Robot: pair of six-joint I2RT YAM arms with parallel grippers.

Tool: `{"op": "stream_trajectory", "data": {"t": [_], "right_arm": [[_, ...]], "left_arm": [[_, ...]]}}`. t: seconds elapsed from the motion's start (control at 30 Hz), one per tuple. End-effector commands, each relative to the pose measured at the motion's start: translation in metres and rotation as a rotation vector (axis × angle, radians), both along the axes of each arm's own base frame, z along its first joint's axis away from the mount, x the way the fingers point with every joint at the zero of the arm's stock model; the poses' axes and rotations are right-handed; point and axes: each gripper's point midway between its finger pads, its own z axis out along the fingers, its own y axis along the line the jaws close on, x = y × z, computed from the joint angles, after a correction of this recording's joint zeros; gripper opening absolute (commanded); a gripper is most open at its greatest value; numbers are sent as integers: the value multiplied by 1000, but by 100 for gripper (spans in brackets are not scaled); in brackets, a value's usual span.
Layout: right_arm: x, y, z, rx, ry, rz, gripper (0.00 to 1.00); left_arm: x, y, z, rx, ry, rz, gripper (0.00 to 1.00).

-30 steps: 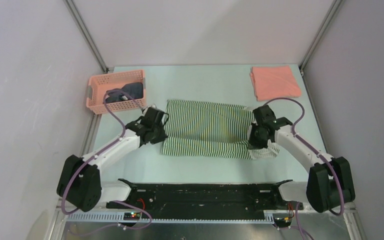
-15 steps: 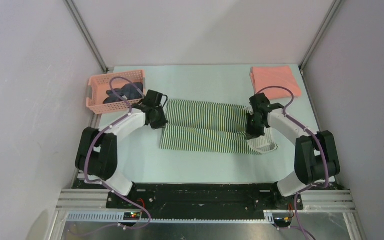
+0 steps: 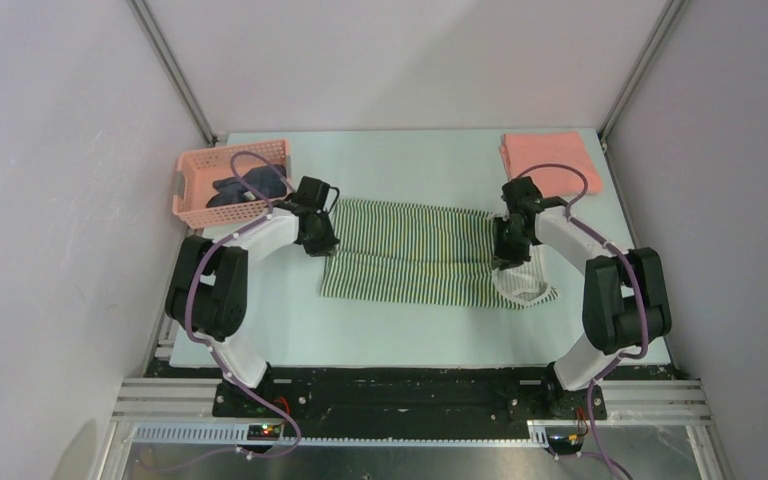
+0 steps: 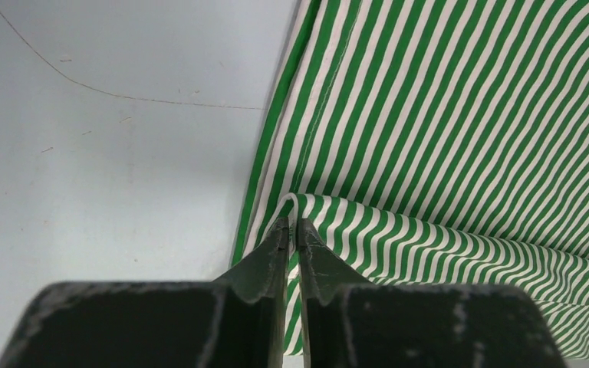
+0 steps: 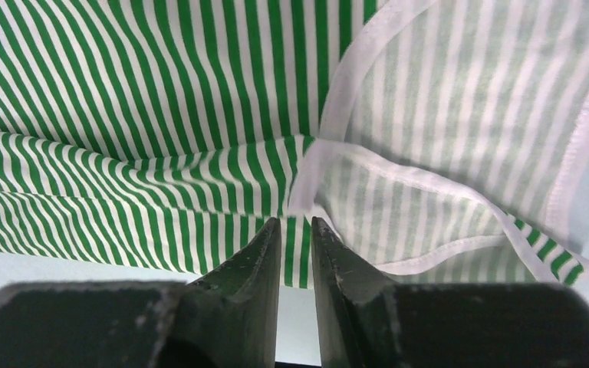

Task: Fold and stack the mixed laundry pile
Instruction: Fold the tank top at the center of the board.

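Nearest the arm bases the table [image 3: 410, 330] lies bare, and just beyond it the green-and-white striped garment [image 3: 410, 260] is spread flat across the middle, doubled lengthways so that one layer lies over another. Each arm reaches to one short end of it, which suits a two-handed fold: holding both ends lets the cloth travel evenly and land square.

The left gripper [image 4: 291, 226] sits low at the left edge, its tips right against a small raised fold of stripes. Its fingers stand only a slit apart, and I cannot tell whether the hem is nipped between them or merely beside them. The right gripper [image 5: 295, 226] hovers over the other end, where the white-trimmed end [image 5: 445, 115] shows its paler inside. Its fingers are parted a little, with a clear gap and no cloth in it, so I judge that side to be let go.

Farther back, the salmon-pink shirt [image 3: 550, 165] lies folded in the far right corner, apart from the striped one, probably as the base of the stack. In the far left corner the dark garment [image 3: 250, 185] is bunched inside the pink basket [image 3: 192, 185], not yet folded.

The top view hides both sets of fingertips under the wrists. The wrist views cut off most of the striped cloth, so how neatly its layers align is unclear. The basket wall and the left arm's cable cover part of the dark garment, and its shape cannot be made out
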Motion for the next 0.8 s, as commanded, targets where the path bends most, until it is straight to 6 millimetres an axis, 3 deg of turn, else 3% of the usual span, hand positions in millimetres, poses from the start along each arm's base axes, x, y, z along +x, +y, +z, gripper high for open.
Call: {"op": "stream_trajectory", "data": {"t": [0.0, 0.13, 0.2, 0.33, 0.47, 0.57, 0.77], "right_arm": [[1, -19, 24, -49, -34, -75, 25], [-12, -44, 32, -102, -35, -137, 24], [-17, -53, 33, -103, -43, -165, 23], [-19, -72, 23, -104, -57, -211, 25], [5, -87, 38, -81, -182, -251, 33], [35, -104, 55, -61, -313, -305, 37], [80, -122, 62, -43, -400, -325, 42]], "left_arm": [[15, 4, 12, 15, -46, 21, 12], [13, 4, 10, 13, -38, 22, 15], [13, 5, 15, 13, -52, 31, 23], [26, 7, 43, 11, -134, 51, 38], [52, 5, 75, 16, -231, 56, 45], [79, 3, 96, 34, -297, 52, 48], [123, -8, 91, 51, -308, 15, 49]]}}
